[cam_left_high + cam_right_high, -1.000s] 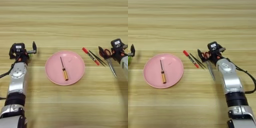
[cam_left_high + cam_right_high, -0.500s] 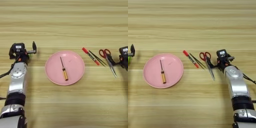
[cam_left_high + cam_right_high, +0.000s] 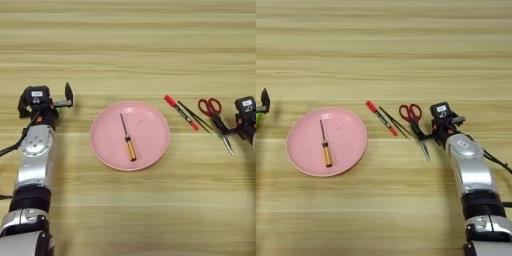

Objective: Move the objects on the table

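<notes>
Pink round plate (image 3: 150, 150) holds an amber-handled mini screwdriver (image 3: 127, 140); right gripper (image 3: 428, 134), fingers spread, sits just beside red-handled steel scissors (image 3: 415, 122); left gripper (image 3: 45, 100) spread near the desk's left edge.

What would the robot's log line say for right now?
left end effector: open, parked left of plate | right end effector: at scissors | screwdriver: on plate | pen, sticks: right of plate

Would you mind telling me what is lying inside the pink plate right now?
Only the amber-handled screwdriver lies on the pink plate, tip pointing away from the robot. The plate surface under it is hidden; nothing else sits there.
</notes>
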Motion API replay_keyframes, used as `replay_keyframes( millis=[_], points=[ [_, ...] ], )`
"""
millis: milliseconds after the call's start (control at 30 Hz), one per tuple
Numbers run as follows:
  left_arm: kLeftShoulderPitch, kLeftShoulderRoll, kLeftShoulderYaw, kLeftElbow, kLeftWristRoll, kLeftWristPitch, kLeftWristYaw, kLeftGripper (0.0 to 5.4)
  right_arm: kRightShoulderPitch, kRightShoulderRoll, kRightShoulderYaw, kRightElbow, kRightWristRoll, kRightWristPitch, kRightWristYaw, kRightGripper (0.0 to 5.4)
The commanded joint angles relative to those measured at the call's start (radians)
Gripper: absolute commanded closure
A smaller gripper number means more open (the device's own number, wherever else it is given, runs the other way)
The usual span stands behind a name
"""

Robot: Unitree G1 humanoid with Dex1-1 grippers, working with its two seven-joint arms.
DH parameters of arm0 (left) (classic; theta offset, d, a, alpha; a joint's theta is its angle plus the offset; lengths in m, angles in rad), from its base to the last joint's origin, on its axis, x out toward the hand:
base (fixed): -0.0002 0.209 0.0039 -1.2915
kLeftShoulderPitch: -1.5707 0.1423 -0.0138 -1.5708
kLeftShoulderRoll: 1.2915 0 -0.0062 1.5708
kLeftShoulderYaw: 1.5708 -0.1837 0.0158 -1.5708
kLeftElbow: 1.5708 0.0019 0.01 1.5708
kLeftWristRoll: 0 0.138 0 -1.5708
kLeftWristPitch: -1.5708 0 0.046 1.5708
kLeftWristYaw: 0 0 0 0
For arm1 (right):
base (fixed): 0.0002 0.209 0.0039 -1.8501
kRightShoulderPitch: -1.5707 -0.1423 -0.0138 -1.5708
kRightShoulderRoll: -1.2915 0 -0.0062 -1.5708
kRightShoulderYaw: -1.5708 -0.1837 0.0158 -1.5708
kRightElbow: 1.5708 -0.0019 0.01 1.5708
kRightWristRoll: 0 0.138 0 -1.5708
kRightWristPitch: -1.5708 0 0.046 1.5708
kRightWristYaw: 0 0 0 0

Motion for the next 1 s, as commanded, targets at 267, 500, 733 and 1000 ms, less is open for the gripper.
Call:
replay_keyframes(
  millis=[267, 500, 733, 1000],
  points=[
    [-0.006, -0.002, -0.001, 0.007, 0.002, 0.013, 0.004, 0.00, -0.039, 0.008, 0.024, 0.093, -0.012, -0.030, -0.013, 0.03],
    [-0.006, -0.003, 0.000, 0.007, 0.000, 0.014, 0.005, 0.00, -0.020, 0.002, 0.040, 0.055, -0.011, -0.018, 0.000, 0.03],
    [-0.006, -0.005, 0.001, 0.007, 0.000, 0.014, 0.008, 0.00, 0.020, -0.016, 0.049, -0.023, -0.008, 0.012, 0.024, 0.03],
    [-0.006, -0.003, 0.002, 0.005, -0.001, 0.015, 0.010, 0.00, 0.034, -0.036, 0.057, -0.013, -0.029, 0.040, 0.020, 0.03]
  ],
)
